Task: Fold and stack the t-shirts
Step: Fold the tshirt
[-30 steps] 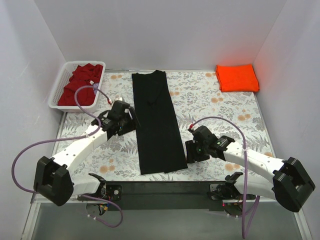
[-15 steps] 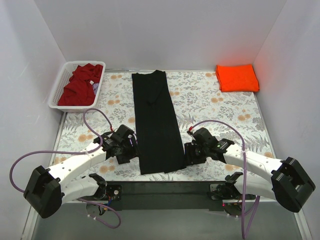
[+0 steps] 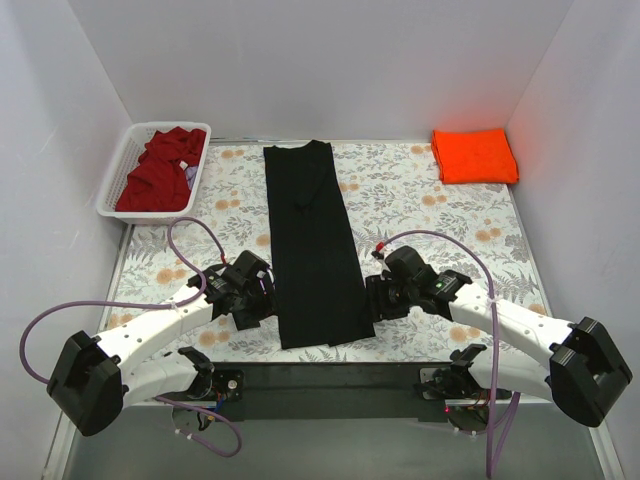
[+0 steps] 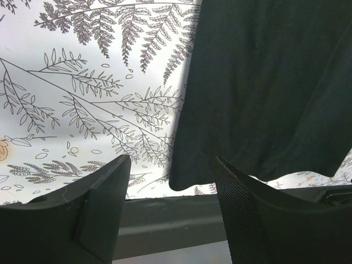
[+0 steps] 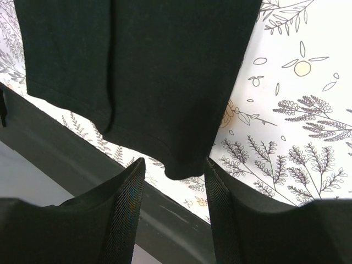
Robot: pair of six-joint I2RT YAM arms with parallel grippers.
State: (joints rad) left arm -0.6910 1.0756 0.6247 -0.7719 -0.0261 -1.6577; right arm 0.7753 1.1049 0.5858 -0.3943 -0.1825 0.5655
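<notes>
The black t-shirt (image 3: 314, 240) lies flat as a long narrow strip down the middle of the table. My left gripper (image 3: 262, 303) is open beside its near left corner (image 4: 184, 179), which sits between the jaws in the left wrist view. My right gripper (image 3: 372, 303) is open at the near right corner (image 5: 181, 168), which also sits between its jaws. The orange t-shirt (image 3: 474, 155) lies folded at the far right. The dark red t-shirt (image 3: 160, 170) lies crumpled in the basket.
A white slatted basket (image 3: 115, 185) stands at the far left. The table's dark front edge (image 3: 330, 372) runs just below the shirt's hem. White walls close in the left, right and back sides.
My left arm swung from the shirt's upper left side down to its near left corner. My right gripper edged left toward the near right corner.
</notes>
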